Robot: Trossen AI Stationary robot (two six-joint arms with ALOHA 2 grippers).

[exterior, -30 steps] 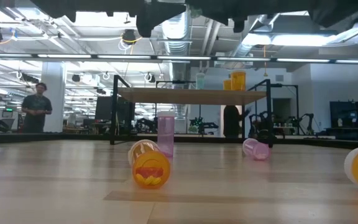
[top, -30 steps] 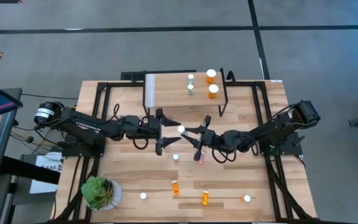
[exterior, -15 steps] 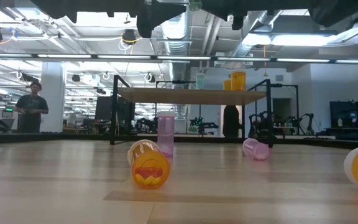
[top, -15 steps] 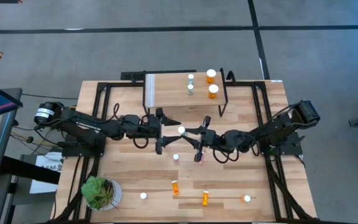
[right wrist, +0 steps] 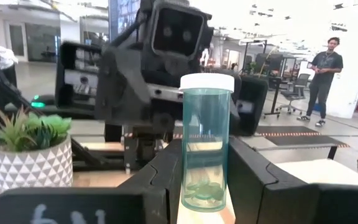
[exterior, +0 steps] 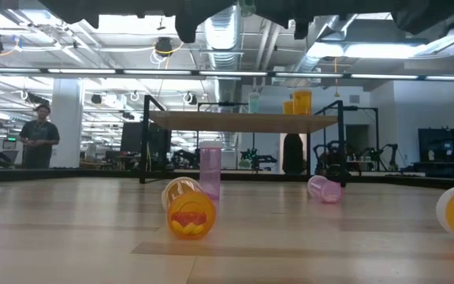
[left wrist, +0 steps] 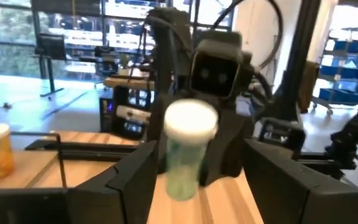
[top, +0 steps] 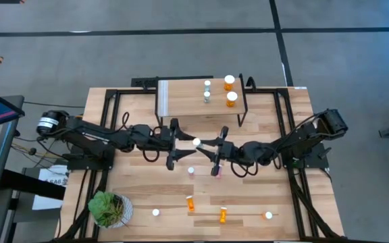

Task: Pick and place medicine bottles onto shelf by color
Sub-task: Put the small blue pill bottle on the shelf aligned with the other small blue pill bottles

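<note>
A pale green medicine bottle (right wrist: pixel 206 143) with a white cap (top: pixel 196 142) stands upright in mid-air over the table's middle, with my right gripper (right wrist: pixel 205 186) shut on it. My left gripper (left wrist: pixel 197 180) faces it from the table's left. Its open fingers (left wrist: pixel 129 183) stand on either side of the bottle (left wrist: pixel 188 149); I cannot tell whether they touch it. The shelf (top: pixel 201 108) at the far edge carries two orange bottles (top: pixel 230 90) and two small ones (top: pixel 207 92). Pink (top: pixel 216 170) and orange (top: pixel 190 202) bottles rest on the tabletop. My right gripper pinches the bottle's lower body (right wrist: pixel 205 177) between its two fingers (right wrist: pixel 160 180). The fingers come roughly level from the table's right side. The bottle stands upright with its cap up, lifted clear of the table.
A potted plant (top: pixel 108 208) sits at the near left corner. Near the front edge, an orange bottle (top: pixel 223 214) lies on its side and two white-capped bottles (top: pixel 156 212) (top: pixel 269 215) show from above. In the low view an orange bottle (exterior: pixel 189 213) lies close by. A person (exterior: pixel 42 134) stands in the room behind.
My left gripper's fingers have drawn a little closer together around the green bottle. Both arms and the bottle have kept their places.
</note>
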